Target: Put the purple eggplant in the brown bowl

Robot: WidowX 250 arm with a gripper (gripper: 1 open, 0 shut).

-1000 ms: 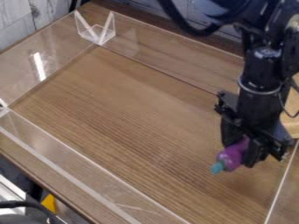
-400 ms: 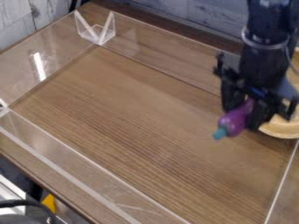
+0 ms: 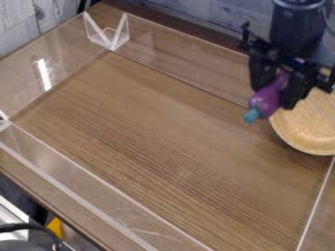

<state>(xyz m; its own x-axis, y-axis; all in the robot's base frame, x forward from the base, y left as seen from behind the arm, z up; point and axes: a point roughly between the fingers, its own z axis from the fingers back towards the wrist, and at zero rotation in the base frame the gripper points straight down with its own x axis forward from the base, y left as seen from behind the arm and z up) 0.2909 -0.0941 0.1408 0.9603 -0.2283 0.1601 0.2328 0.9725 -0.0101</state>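
Note:
The purple eggplant (image 3: 265, 100), glossy with a teal-blue stem end pointing down-left, hangs in the air between the black fingers of my gripper (image 3: 277, 88), which points down and is shut on it. The eggplant is lifted off the wooden table and sits just left of the brown bowl (image 3: 309, 124), a round tan wooden bowl at the right edge of the camera view. The bowl's right part is cut off by the frame. The eggplant's stem tip is close to the bowl's left rim.
The wooden tabletop (image 3: 144, 127) is ringed by low clear plastic walls (image 3: 78, 186). A small clear folded stand (image 3: 106, 31) sits at the back left. Black cables hang behind the arm at the top.
The gripper has risen with the eggplant and moved up and back in the picture, and the bowl beside it has come further into sight.

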